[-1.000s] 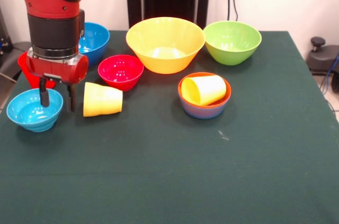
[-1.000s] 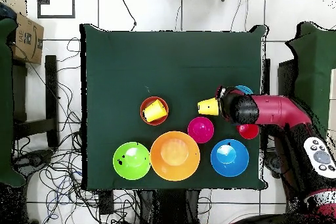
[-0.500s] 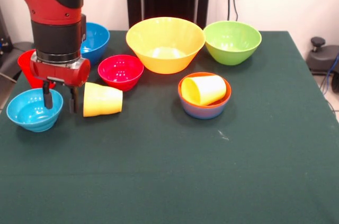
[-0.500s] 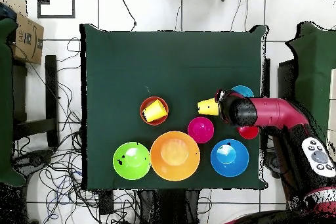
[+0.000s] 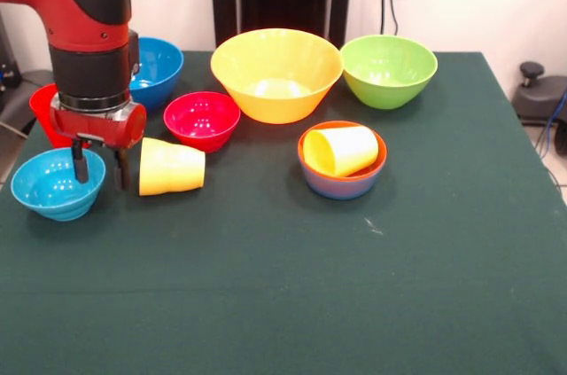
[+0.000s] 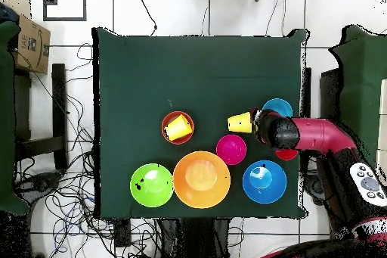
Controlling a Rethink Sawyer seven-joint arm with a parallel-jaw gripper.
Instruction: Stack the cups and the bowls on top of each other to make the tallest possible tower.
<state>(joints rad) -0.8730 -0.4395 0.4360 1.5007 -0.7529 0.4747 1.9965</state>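
The claw hangs released, its two fingers spread between the light-blue bowl and the tipped yellow cup, probably lining up on the bowl's rim. No tower exists yet: another cup lies in the orange bowl, the other bowls standing apart.

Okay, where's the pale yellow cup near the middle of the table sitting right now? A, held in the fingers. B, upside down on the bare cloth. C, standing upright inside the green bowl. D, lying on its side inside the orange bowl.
D: the pale yellow cup lies tipped on its side inside the orange bowl, its open mouth facing sideways; the gripper is off by the light-blue bowl, holding nothing.
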